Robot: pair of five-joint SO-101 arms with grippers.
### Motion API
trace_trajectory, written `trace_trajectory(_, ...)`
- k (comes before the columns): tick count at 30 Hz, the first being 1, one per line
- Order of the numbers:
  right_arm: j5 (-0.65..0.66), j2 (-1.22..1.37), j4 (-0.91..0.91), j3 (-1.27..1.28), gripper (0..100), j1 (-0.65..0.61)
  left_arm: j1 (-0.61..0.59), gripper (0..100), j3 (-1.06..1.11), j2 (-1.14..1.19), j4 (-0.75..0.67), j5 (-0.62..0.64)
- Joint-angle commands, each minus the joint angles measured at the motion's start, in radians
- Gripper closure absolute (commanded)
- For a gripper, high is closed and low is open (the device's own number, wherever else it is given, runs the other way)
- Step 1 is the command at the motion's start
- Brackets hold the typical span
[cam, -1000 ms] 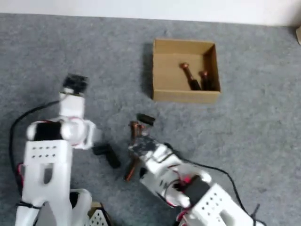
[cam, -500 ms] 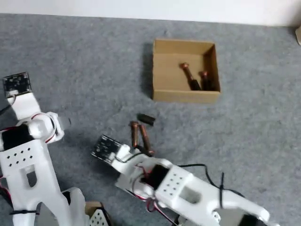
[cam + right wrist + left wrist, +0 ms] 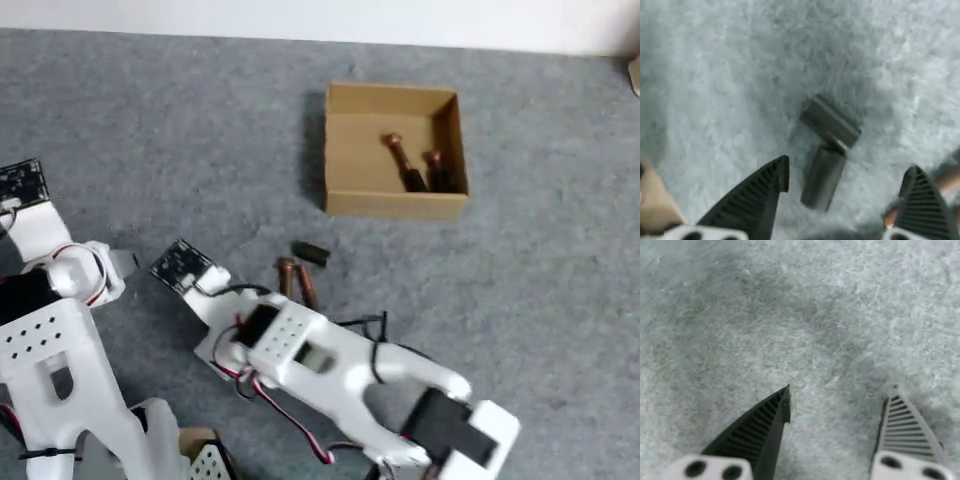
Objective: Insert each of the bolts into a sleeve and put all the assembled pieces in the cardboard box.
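My right arm (image 3: 300,350) is lying low over the carpet in front of the cardboard box (image 3: 395,206), well apart from its front wall and off toward my left arm's side. Its bulk is hanging just beside the loose parts, so any sideways sweep risks rolling them away.

My left arm (image 3: 50,330) is standing farther still from the box. The left gripper (image 3: 839,387) is partly open over bare carpet with nothing in it, so it is no danger for now.

The box is already holding two assembled pieces (image 3: 400,160).

My right gripper (image 3: 849,165) is gaping wide and empty, hovering over the work.

Two bolts (image 3: 286,275) are lying side by side in front of the box, with a lone sleeve (image 3: 311,253) between them and its front wall. Something copper, probably a bolt end (image 3: 947,181), is sitting just beside one of my fingers, and closing could snag it.

Two sleeves (image 3: 824,175) are lying touching, one's end against the other's side. I judge this to be the main hazard:
- Pinching one may drag or flick its neighbour.
- A round sleeve gripped off-centre could squirt out across the carpet.
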Motion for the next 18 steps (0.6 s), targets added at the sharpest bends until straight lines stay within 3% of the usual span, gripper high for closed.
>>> trace_trajectory(1,-0.051,0.048,-0.021,-0.094,66.6,-0.012,-0.019,72,-0.059,-0.001,-0.012,0.005)
trace_trajectory(9,-0.146,0.085,0.045,-0.108,66.6,0.033,-0.019,72,-0.058,-0.001,-0.011,0.005)
trace_trajectory(18,-0.150,0.090,0.096,-0.108,66.6,0.028,-0.019,72,-0.056,-0.001,-0.011,0.005)
